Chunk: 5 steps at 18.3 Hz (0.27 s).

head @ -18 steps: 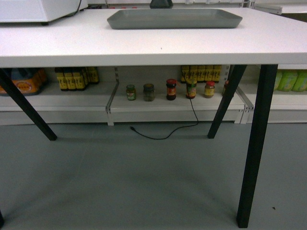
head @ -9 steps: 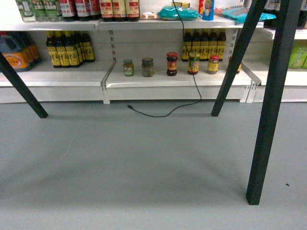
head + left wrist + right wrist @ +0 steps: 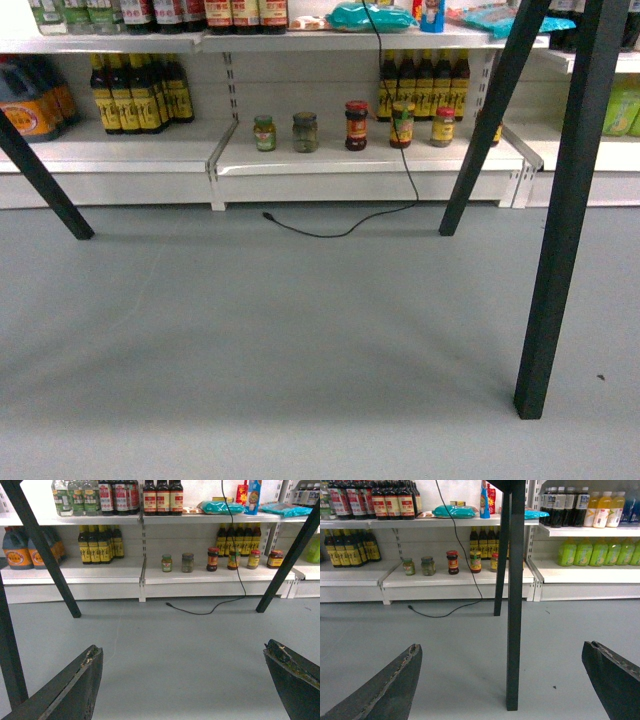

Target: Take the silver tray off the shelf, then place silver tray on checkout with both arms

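Head view, left to right: a dark slanted leg (image 3: pixel 45 178) of the checkout crosses the left edge. Behind it stands the shelf (image 3: pixel 350 160), its lower board carrying dark bottles with yellow labels (image 3: pixel 135 92) toward its left end. Six small jars (image 3: pixel 355 127) stand in a row near the middle of that board. A black cable (image 3: pixel 400 150) hangs down past the jars and its plug end lies on the grey floor (image 3: pixel 280 350) just in front of the shelf's front edge. Two more dark legs (image 3: pixel 565 200) stand at the right. The checkout's top is out of frame. The silver tray is not visible in any view.

Left wrist view: the left gripper (image 3: pixel 185 680) has its two dark fingers (image 3: pixel 70 690) spread wide apart at the bottom corners, with only floor between them; nothing is held.

Right wrist view: the right gripper (image 3: pixel 502 682) likewise has its fingers (image 3: pixel 385 690) spread wide, holding nothing. A dark checkout leg (image 3: pixel 515 595) stands upright between the fingers, farther off and apart from both.
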{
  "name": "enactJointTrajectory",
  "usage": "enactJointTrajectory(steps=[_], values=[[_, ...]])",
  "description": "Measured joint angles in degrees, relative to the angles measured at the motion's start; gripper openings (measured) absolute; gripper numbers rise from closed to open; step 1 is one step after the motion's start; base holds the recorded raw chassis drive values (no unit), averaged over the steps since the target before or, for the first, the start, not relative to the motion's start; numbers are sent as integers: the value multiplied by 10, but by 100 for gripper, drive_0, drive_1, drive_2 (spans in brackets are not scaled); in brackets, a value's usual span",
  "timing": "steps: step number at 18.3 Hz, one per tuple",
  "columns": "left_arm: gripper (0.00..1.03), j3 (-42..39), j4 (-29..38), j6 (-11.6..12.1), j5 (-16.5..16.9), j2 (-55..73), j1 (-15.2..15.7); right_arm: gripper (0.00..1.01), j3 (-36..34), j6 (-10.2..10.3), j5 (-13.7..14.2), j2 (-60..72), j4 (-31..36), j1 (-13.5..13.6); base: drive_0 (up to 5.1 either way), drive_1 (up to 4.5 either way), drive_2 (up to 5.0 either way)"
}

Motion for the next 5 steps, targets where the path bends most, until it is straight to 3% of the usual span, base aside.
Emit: enactJointTrajectory(steps=[1,5], values=[[98,0,0,0,0,0,0,98,0,0,0,0,0,0,16,-406,437],[98,0,0,0,0,0,0,98,0,0,0,0,0,0,0,0,0]])
